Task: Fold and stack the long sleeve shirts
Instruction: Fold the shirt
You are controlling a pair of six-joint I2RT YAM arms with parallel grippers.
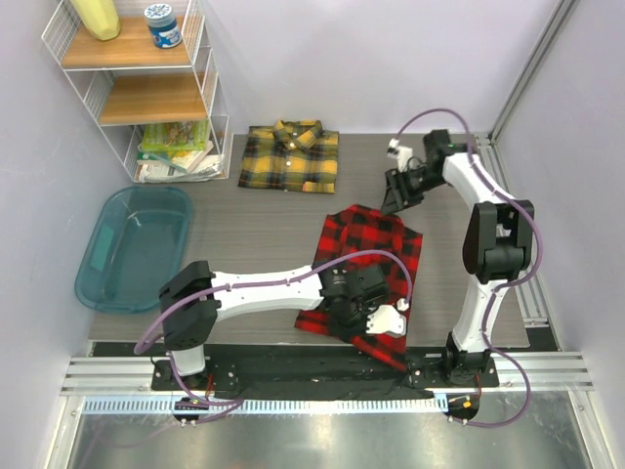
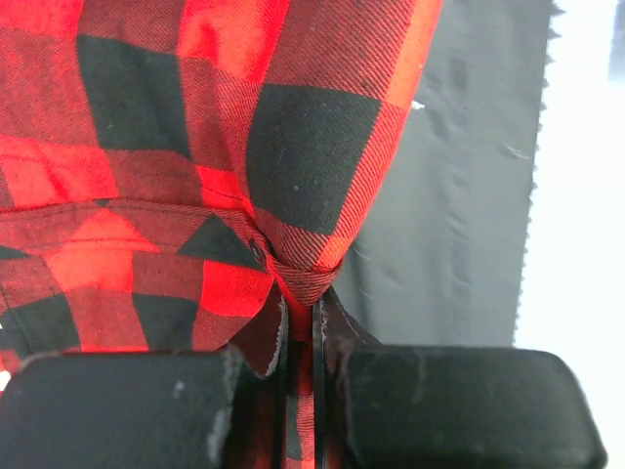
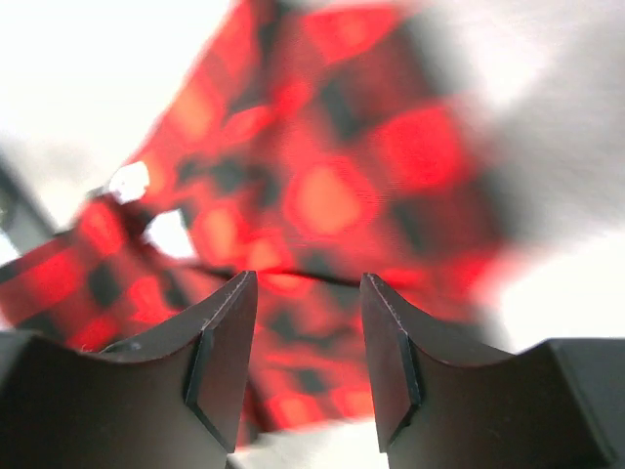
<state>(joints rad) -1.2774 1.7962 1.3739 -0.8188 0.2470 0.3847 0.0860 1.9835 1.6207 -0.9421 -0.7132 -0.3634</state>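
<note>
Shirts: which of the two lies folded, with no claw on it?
The yellow-and-black shirt, lying folded at the far side; the red-and-black shirt is pinched in the left claw.

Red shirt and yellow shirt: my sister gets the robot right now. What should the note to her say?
Left hand: shut on a pinch of the red shirt at its near edge.
Right hand: open, holding nothing, by the red shirt's far edge.
Yellow shirt: folded, collar up, at the far side of the table, apart from the red one.
Done: the yellow shirt is folded.
Left: finish folding the red shirt, then stack the two.
</note>
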